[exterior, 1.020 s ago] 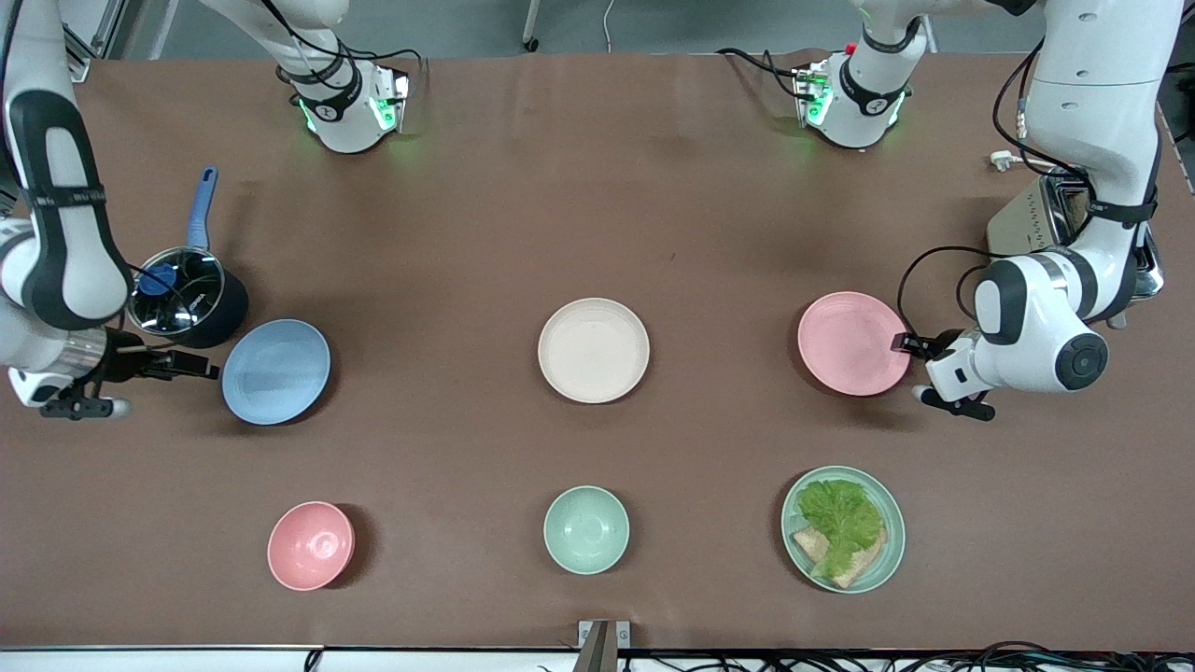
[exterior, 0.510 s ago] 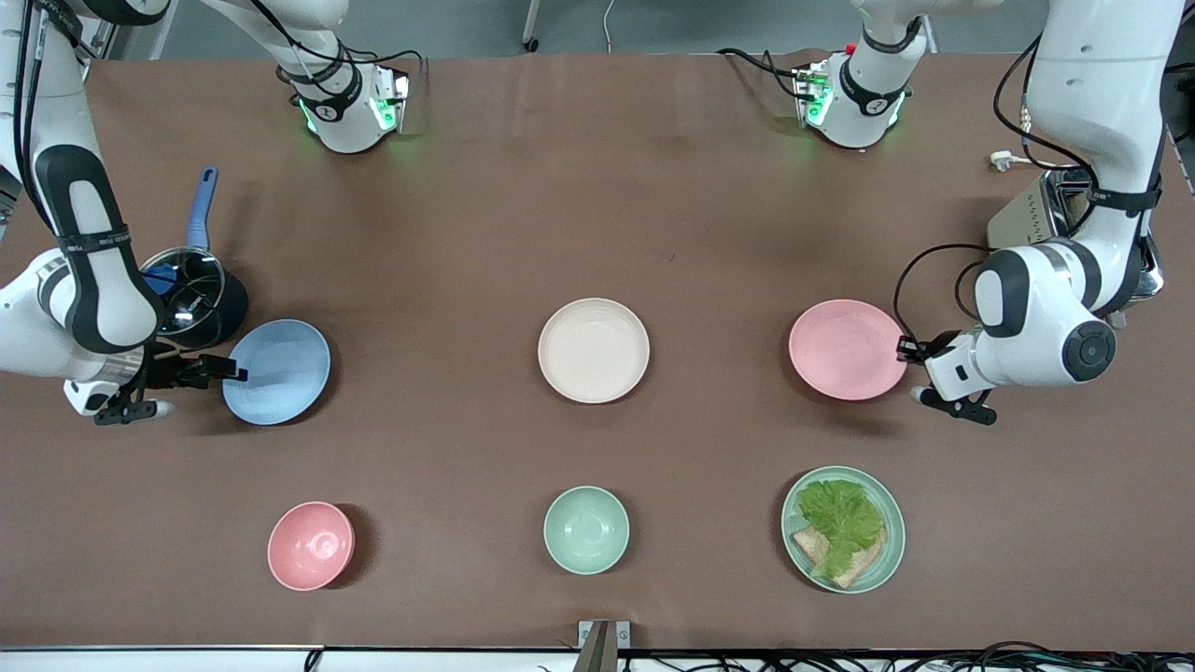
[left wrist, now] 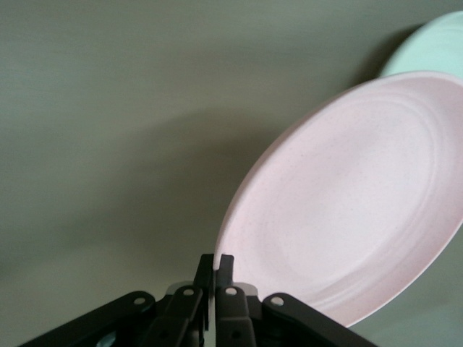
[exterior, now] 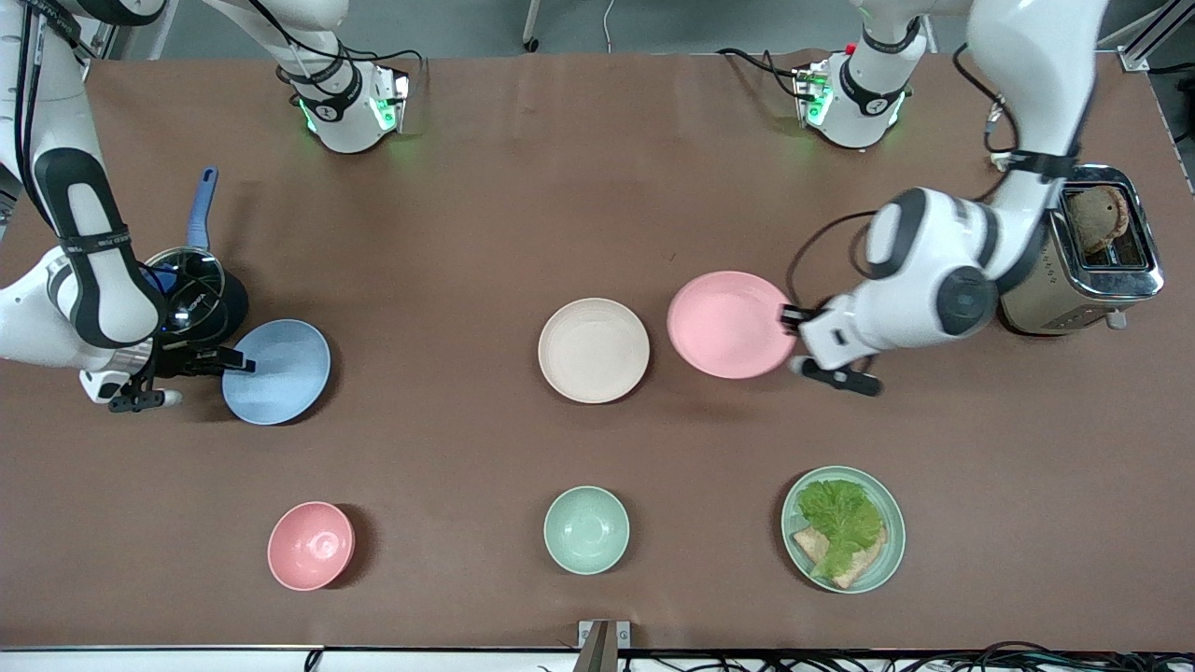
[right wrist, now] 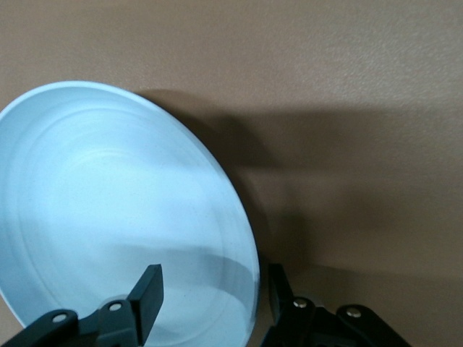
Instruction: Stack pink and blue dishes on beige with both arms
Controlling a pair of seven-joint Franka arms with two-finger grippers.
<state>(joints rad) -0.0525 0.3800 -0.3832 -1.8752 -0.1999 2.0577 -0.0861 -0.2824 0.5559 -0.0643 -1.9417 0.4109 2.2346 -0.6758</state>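
Pink plate [exterior: 726, 324], front view: held up off the table [exterior: 597, 187] by its rim, just beside the beige plate [exterior: 593, 350] toward the left arm's end; its edge is close to the beige rim, overlap can't be told. Left gripper [exterior: 790, 321] is clamped on the pink rim at the side facing the toaster [exterior: 1083, 247]. Blue plate [exterior: 276, 371] sits toward the right arm's end, beside a lidded pot [exterior: 191, 299]; right gripper [exterior: 233, 364] is at its rim. Beige plate lies mid-table, bare. Nearer the camera: pink bowl [exterior: 311, 545], green bowl [exterior: 585, 529], green plate w/ lettuce [exterior: 843, 528].

Left wrist view: gripper [left wrist: 215, 271] fingers pinched tight on the pink plate [left wrist: 347, 202] rim; plate tilted, clear of the surface.

Right wrist view: gripper [right wrist: 210, 289] fingers spread wide, straddling the blue plate [right wrist: 116, 217] rim, one finger [right wrist: 150, 290] over the plate's inside, one outside. No grip.
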